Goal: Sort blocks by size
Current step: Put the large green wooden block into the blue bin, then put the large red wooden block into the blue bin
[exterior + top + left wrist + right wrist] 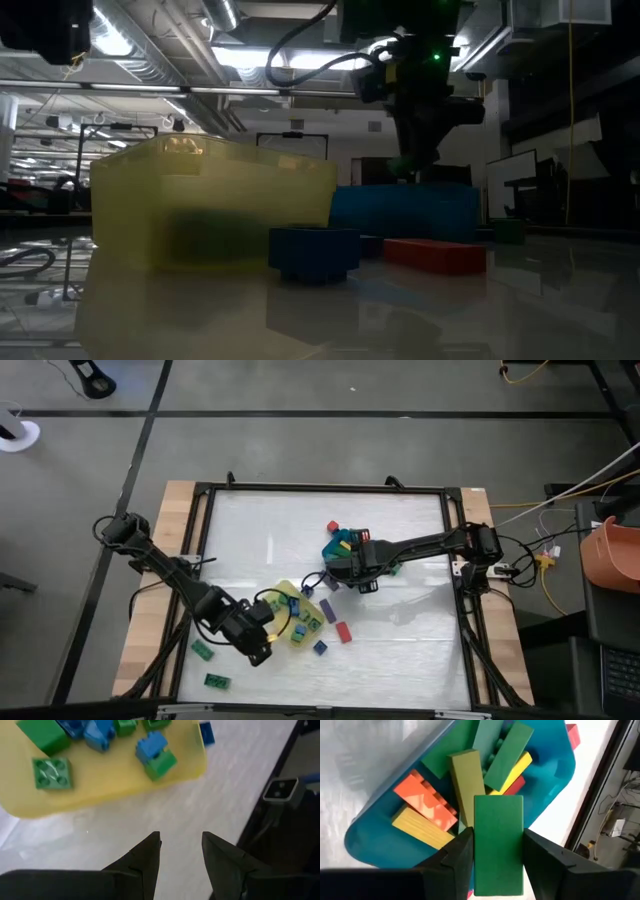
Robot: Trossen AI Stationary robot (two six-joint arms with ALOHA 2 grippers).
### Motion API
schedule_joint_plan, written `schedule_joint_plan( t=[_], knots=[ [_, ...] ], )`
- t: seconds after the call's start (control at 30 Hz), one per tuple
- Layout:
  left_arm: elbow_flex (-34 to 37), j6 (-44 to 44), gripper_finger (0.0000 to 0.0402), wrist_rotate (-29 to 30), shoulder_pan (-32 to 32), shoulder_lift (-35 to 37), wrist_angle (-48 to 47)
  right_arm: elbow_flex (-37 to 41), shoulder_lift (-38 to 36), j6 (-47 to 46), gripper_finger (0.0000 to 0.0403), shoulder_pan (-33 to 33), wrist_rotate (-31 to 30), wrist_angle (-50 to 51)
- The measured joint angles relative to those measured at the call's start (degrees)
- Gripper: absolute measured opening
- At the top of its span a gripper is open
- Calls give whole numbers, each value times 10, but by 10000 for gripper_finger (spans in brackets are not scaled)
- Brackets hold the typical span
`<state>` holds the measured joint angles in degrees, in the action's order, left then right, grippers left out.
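My right claw (497,845) grips a long green bar (498,842) above the teal tray (370,832) of bars.
If dropped tilted, it could bounce out. My left claw (181,847), fingers apart and empty, hovers beside the yellow tray (115,782) of short blocks; the wrist views show tray contents best.

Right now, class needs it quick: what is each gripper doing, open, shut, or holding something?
Left gripper: open, empty, beside the yellow tray.
Right gripper: shut on a long green block, above the blue tray.
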<state>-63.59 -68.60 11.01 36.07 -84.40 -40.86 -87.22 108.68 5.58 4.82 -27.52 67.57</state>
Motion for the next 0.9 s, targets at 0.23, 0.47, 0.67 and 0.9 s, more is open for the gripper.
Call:
schedule_joint_plan(
  t=[0.23,0.47,0.67,0.9],
  knots=[
    [0,24,133,49,-2,0,0,0,0,-5,180,0,-6,1],
    [4,98,133,109,-10,-19,53,-3,0,-23,226,0,-16,18],
    [5,244,133,136,-45,-50,206,-36,-6,-82,233,0,37,93],
    [5,490,133,94,-75,-92,371,-38,-83,-132,233,1,62,100]
  ],
)
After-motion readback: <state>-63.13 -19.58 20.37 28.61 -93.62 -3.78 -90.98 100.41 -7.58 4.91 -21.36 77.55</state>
